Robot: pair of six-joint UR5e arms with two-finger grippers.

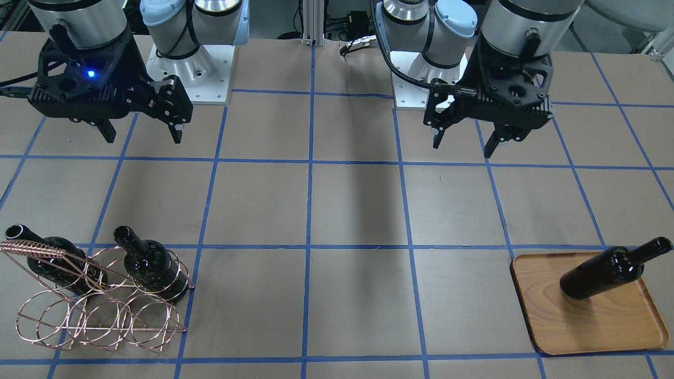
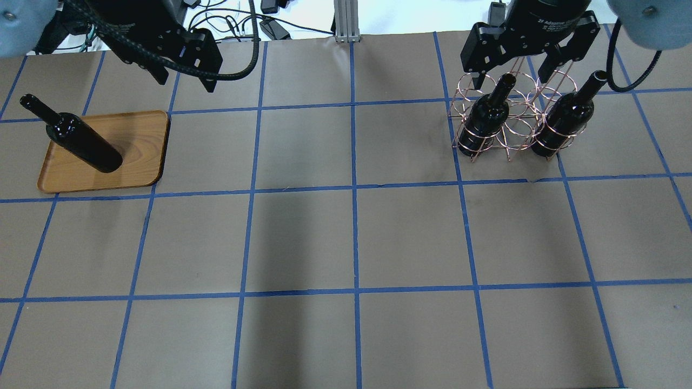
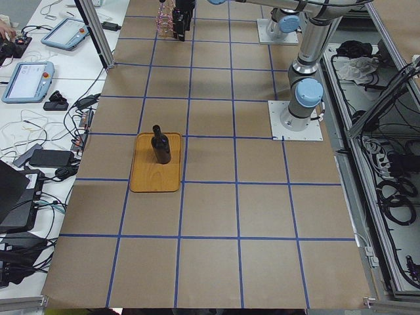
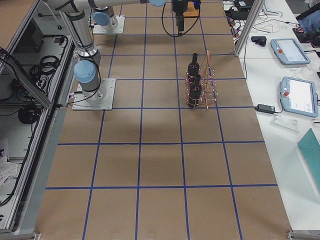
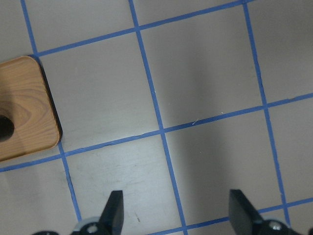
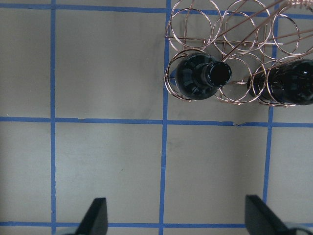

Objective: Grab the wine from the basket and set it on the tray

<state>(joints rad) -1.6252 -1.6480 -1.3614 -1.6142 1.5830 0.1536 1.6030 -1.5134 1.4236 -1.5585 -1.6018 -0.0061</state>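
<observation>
1 wine (image 1: 600,276) stands on tray (image 1: 595,321) (2 more in basket (image 1: 95,321)).

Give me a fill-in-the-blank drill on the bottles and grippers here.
The basket holds ____ wine bottles.
The tray carries ____ bottle, standing upright.
The left gripper and the right gripper both hang above the table with jaws ____.
Missing words: two; one; open.
</observation>
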